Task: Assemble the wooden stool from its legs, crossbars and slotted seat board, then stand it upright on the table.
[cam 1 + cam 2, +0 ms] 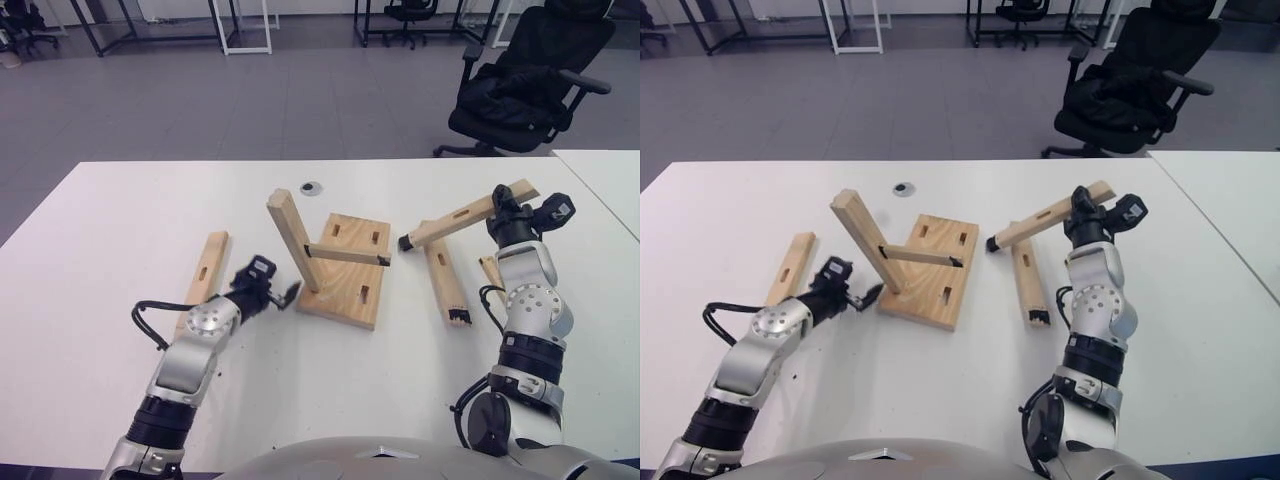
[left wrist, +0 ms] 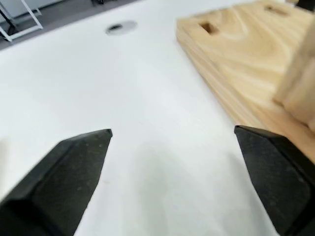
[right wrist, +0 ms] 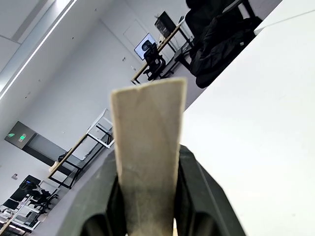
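Note:
The slotted seat board point(image 1: 352, 292) lies flat mid-table, also seen as seat board point(image 2: 246, 54). One leg point(image 1: 293, 240) stands tilted in it, and a crossbar point(image 1: 345, 256) runs from that leg over the board. My left gripper point(image 1: 276, 297) sits low on the table just left of the board. It is open and empty, with its fingers point(image 2: 74, 162) spread over bare table. My right gripper point(image 1: 506, 207) is shut on one end of a second leg point(image 1: 455, 220), held slanting above the table; that leg point(image 3: 147, 142) sits between the pads.
A loose leg point(image 1: 205, 270) lies at the left, another leg point(image 1: 446, 283) right of the board, and a short wooden piece point(image 1: 490, 270) by my right arm. A cable grommet point(image 1: 311, 187) sits behind the board. The table's front half is bare.

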Available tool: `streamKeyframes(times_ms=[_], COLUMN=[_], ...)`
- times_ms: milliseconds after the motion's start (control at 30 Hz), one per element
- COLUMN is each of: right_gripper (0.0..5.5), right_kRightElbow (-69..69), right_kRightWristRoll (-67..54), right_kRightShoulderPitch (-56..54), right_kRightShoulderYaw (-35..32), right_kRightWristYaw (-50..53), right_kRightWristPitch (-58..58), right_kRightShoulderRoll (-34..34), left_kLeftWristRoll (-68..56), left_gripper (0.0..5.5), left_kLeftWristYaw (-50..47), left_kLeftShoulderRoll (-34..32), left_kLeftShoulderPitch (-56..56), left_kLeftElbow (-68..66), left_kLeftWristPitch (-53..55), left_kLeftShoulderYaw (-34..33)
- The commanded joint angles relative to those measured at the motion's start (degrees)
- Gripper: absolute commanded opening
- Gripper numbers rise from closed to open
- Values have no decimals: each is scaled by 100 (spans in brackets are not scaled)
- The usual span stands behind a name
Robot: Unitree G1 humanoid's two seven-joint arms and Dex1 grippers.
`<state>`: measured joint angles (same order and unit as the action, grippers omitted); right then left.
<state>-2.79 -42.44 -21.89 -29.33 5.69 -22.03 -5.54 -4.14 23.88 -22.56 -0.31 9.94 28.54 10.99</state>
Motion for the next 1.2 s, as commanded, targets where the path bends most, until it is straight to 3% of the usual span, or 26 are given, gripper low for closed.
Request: streamKeyframes(times_ms=[33, 233, 333, 533, 700, 967, 1200], right_gripper=[101, 101, 101, 101, 101, 101, 101], right_kRightElbow=[-124, 344, 1096, 2640, 2727, 3511, 4112], right_kRightWristRoll=[-84, -323, -780, -2851, -3474, -2809, -303], right_kRightShoulderPitch=[-180, -353, -82, 1403, 1766, 2337, 2853], right_kRightShoulderYaw=[111, -25, 44, -314, -129, 466, 1901], right_kRightWristYaw=[-66, -333, -335, 418, 1107, 1152, 1020], right_kRightWristPitch=[-67, 2, -776, -2735, -2757, -2578, -1480], right_kRightShoulderRoll=[102, -217, -599, -1409, -1184, -1550, -1463], left_kLeftWristRoll=[173, 81, -51, -32, -325, -306, -519], left_gripper=[458, 458, 458, 458, 458, 458, 458], left_kLeftWristYaw=[93, 175, 97, -384, -485, -703, -689], left_kLeftShoulderRoll=[-102, -43, 100, 449, 702, 782, 858], left_kLeftShoulderPitch=[80, 147, 189, 777, 1115, 919, 620], left_kLeftElbow=[240, 958, 1251, 1842, 2265, 2277, 2367], left_kLeftWristPitch=[451, 902, 1077, 1306, 1375, 1383, 1485], left_kLeftShoulderYaw=[302, 712, 687, 625, 468, 110, -256])
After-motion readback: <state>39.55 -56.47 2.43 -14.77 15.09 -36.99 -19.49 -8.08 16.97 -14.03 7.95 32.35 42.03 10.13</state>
